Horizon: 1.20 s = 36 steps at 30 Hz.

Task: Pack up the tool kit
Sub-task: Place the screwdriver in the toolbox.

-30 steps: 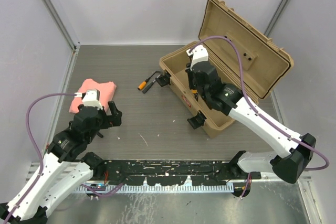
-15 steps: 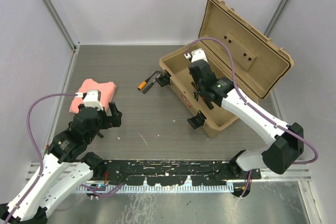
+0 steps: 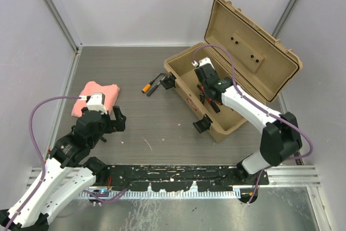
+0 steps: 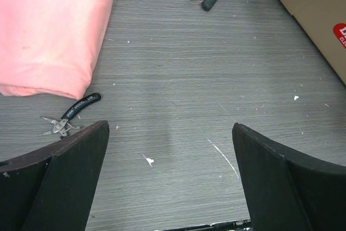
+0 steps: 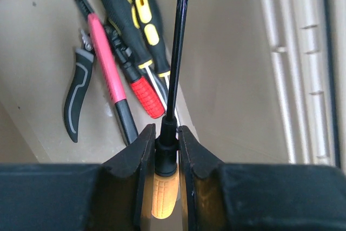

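You look down from high above the near edge over the whole table (image 3: 135,79), your left wrist camera skims low across it toward the pink cloth (image 4: 48,25) and case (image 4: 308,14), both also seen overhead, and your right wrist camera peers closely inside that case.

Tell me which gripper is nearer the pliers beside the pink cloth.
Left. The left gripper hovers right by the pliers; the right gripper is far off, inside the case.
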Available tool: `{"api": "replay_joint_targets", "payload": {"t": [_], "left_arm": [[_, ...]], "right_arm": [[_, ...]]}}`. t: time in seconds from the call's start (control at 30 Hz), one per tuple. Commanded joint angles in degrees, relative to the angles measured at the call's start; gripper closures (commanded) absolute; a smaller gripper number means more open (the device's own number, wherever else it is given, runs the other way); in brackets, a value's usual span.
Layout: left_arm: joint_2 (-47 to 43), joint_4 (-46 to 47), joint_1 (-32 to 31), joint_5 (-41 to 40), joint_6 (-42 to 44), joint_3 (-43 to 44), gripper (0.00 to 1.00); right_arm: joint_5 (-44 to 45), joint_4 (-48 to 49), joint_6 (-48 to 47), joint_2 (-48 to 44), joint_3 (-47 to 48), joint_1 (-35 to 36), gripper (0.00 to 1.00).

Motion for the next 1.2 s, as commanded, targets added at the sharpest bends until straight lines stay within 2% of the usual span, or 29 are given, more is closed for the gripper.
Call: {"api": "replay_joint_targets", "payload": {"t": [0.0,0.17,0.27,0.43,0.53,0.67,0.8,0.97,1.17], "left_arm": [[-0.8,3.0,0.2,0.1,-0.2,-0.2,0.02],[-0.8,2.8,0.1,-0.6,-0.8,-0.3,0.02],[-0.7,2.8,0.1,-0.5,-1.0,-0.5,0.02],[-0.3,2.7,0.2,-0.1,-1.0,-0.4,0.02],[0.1,2.6,0.1,0.0,-0.9,-0.3,0.02],[0.4,2.4,0.1,0.1,-0.8,-0.2,0.02],[0.5,2.5,0.1,0.4,-0.8,-0.2,0.02],[0.7,2.4,0.1,0.5,-0.7,-0.1,0.02],[1.7,2.0,0.2,0.9,-0.8,0.1,0.02]], "right_arm": [[-1.3,1.2,-2.6,4.4,2.0,-0.5,0.98],[-3.4,1.8,-3.3,8.7,3.6,-3.5,0.98],[-4.9,4.7,-3.9,9.8,2.9,-3.7,0.96],[-4.9,4.4,-4.5,14.0,5.0,-4.2,0.96],[-5.1,4.5,-4.5,16.2,6.5,-4.5,0.91],[-10.8,1.6,-2.6,19.0,9.6,-6.3,0.86],[-8.6,1.2,-4.0,20.9,11.1,-6.6,0.84],[-11.1,0.9,-3.8,21.1,11.2,-6.7,0.64],[-10.8,0.6,-3.9,18.8,12.0,-6.7,0.54]]}}
